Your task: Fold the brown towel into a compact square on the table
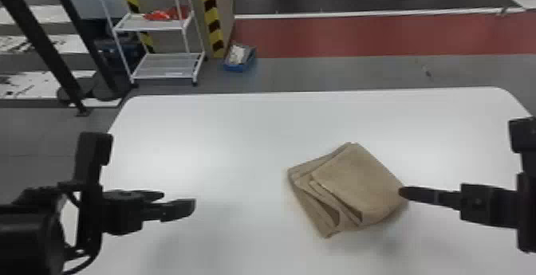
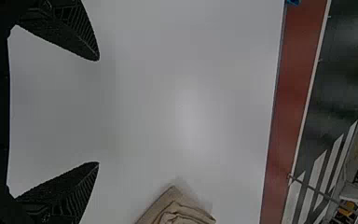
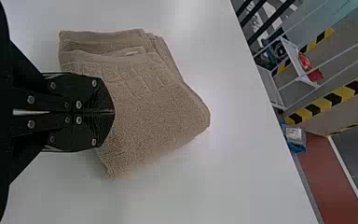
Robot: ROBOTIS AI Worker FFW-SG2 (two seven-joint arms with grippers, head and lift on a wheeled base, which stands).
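The brown towel [image 1: 359, 178] lies folded in layers on the white table, right of centre, its corners turned at an angle and its left-hand layers slightly fanned. My right gripper [image 1: 402, 192] is at the towel's right corner; in the right wrist view the gripper [image 3: 113, 112] has its fingers pressed together over the towel [image 3: 154, 112], and whether cloth is between them cannot be told. My left gripper [image 1: 179, 202] stands well left of the towel, above the table. The left wrist view shows that gripper [image 2: 99, 112] open with nothing between its fingers, and a towel corner [image 2: 177, 212] beyond.
The white table [image 1: 223, 134] extends under both arms, with its far edge beyond the towel. On the floor behind it stand a white shelf rack [image 1: 167, 65] and a blue bin [image 1: 239, 65] at the back left.
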